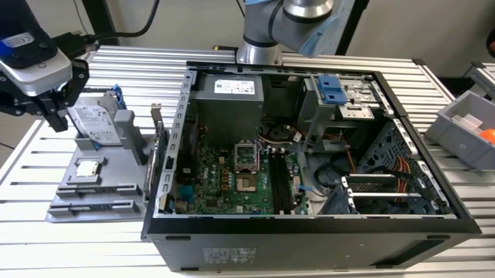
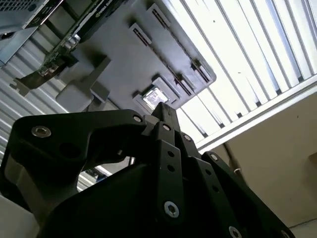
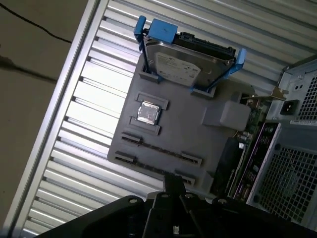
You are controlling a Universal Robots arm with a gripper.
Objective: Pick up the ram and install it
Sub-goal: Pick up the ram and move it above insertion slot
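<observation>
Your gripper (image 1: 59,123) hangs above the grey tray (image 1: 115,175) on the slatted worktop (image 1: 77,243), jaws together, holding nothing. The ram (image 3: 153,168), a thin dark strip, sits in the tray's end slot, past the chip (image 1: 86,168). The hard drive (image 1: 97,124) has a white label with print too small to read.

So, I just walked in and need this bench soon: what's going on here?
The arm's gripper hangs shut and empty over the gray parts holder at the exterior view's left, beside the open computer case. The holder carries a hard drive, a processor chip and what looks like the ram, edge-on. The motherboard's black slots look unfilled.
</observation>
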